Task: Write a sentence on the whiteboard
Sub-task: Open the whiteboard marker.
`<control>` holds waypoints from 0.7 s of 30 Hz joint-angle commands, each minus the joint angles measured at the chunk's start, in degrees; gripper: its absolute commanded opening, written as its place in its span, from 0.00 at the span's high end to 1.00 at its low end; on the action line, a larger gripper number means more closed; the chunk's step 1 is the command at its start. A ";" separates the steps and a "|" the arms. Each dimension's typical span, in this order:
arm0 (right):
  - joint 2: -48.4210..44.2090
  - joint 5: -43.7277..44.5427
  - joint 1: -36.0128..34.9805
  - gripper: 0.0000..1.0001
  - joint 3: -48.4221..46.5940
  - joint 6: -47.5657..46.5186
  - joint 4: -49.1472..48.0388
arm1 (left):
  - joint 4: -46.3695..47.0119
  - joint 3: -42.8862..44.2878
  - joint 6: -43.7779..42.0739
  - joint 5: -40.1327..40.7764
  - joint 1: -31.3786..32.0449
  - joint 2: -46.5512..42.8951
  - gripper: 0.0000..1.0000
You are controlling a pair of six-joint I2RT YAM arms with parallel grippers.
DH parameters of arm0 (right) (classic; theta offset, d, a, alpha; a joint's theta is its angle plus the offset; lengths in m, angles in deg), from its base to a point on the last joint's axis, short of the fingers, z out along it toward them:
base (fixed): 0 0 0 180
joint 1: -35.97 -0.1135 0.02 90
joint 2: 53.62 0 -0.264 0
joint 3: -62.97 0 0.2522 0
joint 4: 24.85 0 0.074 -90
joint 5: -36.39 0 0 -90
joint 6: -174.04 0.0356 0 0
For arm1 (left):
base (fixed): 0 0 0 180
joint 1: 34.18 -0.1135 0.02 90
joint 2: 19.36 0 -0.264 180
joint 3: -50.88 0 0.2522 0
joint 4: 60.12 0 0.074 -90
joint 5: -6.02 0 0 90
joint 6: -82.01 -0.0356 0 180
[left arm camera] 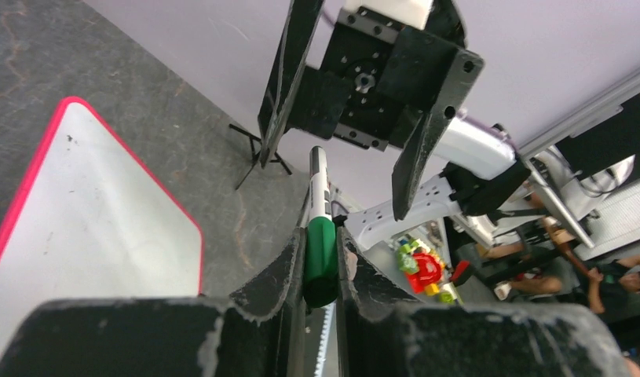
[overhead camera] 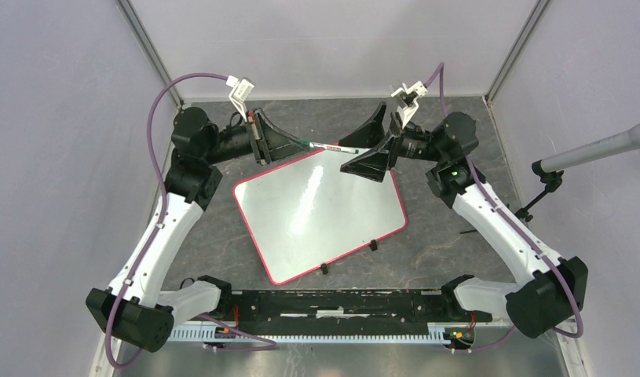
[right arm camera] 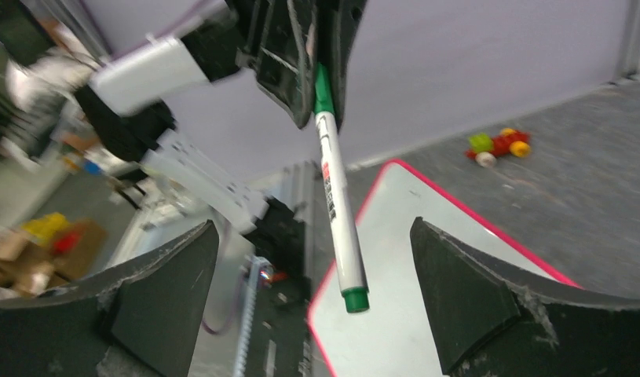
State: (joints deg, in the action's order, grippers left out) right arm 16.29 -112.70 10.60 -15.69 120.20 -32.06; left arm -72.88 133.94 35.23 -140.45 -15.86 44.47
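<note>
The whiteboard [overhead camera: 316, 212] lies tilted on the dark mat, white with a red-pink rim; its surface is blank and no sentence shows on it. It also shows in the left wrist view [left arm camera: 89, 212] and the right wrist view [right arm camera: 426, 275]. A white marker [overhead camera: 332, 146] with a green cap hangs level above the board's far edge. My left gripper [overhead camera: 297, 142] is shut on the marker's green cap [left arm camera: 320, 259]. My right gripper [overhead camera: 367, 145] is open, its fingers standing wide on either side of the marker's free green end [right arm camera: 356, 299] without touching it.
A small heap of coloured toy bricks [right arm camera: 497, 145] lies on the mat near the left wall. A microphone on a stand [overhead camera: 591, 153] reaches in from the right. Two black clips [overhead camera: 324, 269] sit at the board's near edge. Walls close the cell at the back and sides.
</note>
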 commanded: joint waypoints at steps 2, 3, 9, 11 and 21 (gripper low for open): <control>1.39 -0.08 0.10 0.08 4.41 31.40 -36.19 | 12.94 -1.86 12.44 2.30 -0.31 -0.32 0.98; 1.71 0.80 -0.01 0.10 4.45 32.76 -35.85 | 12.93 -2.09 12.79 2.94 -0.31 -0.22 0.98; 1.85 2.77 -0.59 0.28 3.19 30.58 -29.51 | 13.10 -2.85 13.56 5.43 -0.31 0.27 0.98; 2.06 3.31 -0.73 0.33 2.86 29.80 -27.77 | 13.72 -2.63 13.73 5.67 -0.31 0.70 0.97; 3.88 5.19 -1.68 0.45 0.92 27.19 -23.79 | 12.19 -2.31 11.89 6.05 0.94 1.68 0.97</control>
State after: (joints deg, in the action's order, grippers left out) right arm 19.72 -108.22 10.08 -11.39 148.18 -55.90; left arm -61.39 131.67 47.50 -136.60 -15.59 45.67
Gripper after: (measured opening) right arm 0.565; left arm 0.211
